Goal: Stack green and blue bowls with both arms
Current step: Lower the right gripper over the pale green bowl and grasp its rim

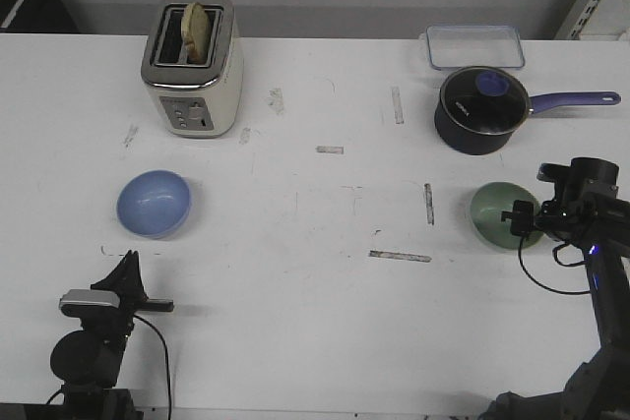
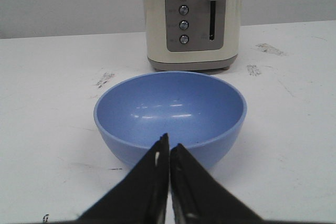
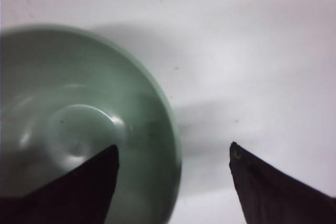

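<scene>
The periwinkle blue bowl sits upright at the left of the table. My left gripper is shut and empty, a little nearer than the bowl and pointing at it. In the left wrist view the closed gripper sits just before the blue bowl's near wall. The mint green bowl sits at the right. My right gripper is open over its right rim. In the right wrist view the gripper straddles the green bowl's rim, one finger above the inside, the other above the table.
A cream toaster with toast stands behind the blue bowl and also shows in the left wrist view. A dark blue lidded saucepan and a clear container stand behind the green bowl. Tape marks dot the table.
</scene>
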